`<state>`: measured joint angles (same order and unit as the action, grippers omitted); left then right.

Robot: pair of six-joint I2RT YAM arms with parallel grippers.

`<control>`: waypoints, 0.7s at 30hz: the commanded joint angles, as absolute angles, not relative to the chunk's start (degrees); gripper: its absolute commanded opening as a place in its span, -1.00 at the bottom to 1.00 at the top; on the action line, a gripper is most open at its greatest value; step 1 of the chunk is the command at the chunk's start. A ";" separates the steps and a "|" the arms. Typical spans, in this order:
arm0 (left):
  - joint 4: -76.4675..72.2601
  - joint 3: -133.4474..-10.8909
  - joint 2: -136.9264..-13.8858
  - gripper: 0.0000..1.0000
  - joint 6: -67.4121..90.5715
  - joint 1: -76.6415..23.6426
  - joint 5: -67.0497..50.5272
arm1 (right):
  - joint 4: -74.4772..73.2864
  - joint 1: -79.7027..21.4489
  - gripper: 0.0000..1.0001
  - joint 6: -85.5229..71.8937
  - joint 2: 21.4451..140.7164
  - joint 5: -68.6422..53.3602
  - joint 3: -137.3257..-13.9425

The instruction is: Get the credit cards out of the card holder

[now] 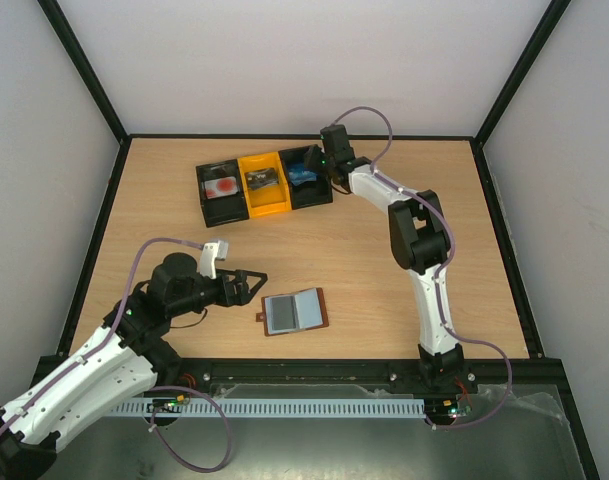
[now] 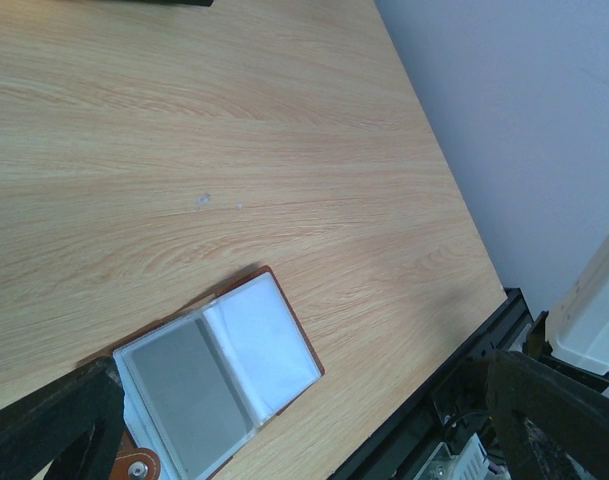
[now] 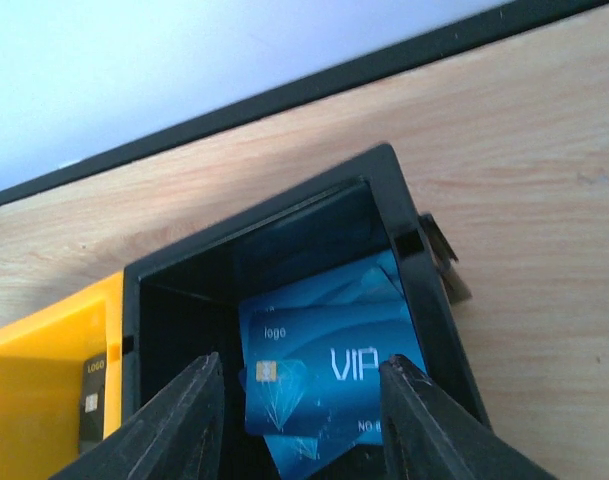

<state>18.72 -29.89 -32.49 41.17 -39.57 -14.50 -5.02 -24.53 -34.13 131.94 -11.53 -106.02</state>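
Drop-off step, as judged: the right hand (image 3: 299,378), fingers spread and pinching nothing, is hovering over the tray's (image 3: 284,215) black end bin near 12 o'clock on the bench (image 1: 164,210), where blue credit cards (image 3: 329,345) are lying. The card holder (image 1: 294,312) is lying open near 6 o'clock, with the left hand (image 1: 259,286) spread wide at its 9 o'clock. Any card left inside is calling for a thin-edge pinch at the holder.

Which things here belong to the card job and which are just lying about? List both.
Job:
card holder, lying open
blue cards in the tray's right-hand black bin
dark card in the yellow bin
right gripper over the blue cards
left gripper, open, near the holder
tray, the drop-off place for the cards

Lying about:
arm cables
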 commanded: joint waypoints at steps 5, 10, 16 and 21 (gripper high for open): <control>16.05 -27.32 -34.84 0.98 43.34 -39.55 -16.50 | -10.99 -24.26 -0.14 -36.85 119.16 -16.30 -96.80; 14.83 -25.46 -36.77 0.98 45.78 -39.55 -15.86 | -8.35 -24.72 -0.14 -39.30 108.09 -18.73 -81.85; 11.96 -23.92 -40.23 0.98 47.38 -39.55 -18.38 | -6.24 -26.76 -0.14 -40.82 93.86 -19.73 -64.85; 7.72 -22.05 -40.64 0.98 49.65 -39.55 -20.10 | -4.60 -31.35 -0.14 -42.37 81.47 -18.41 -51.48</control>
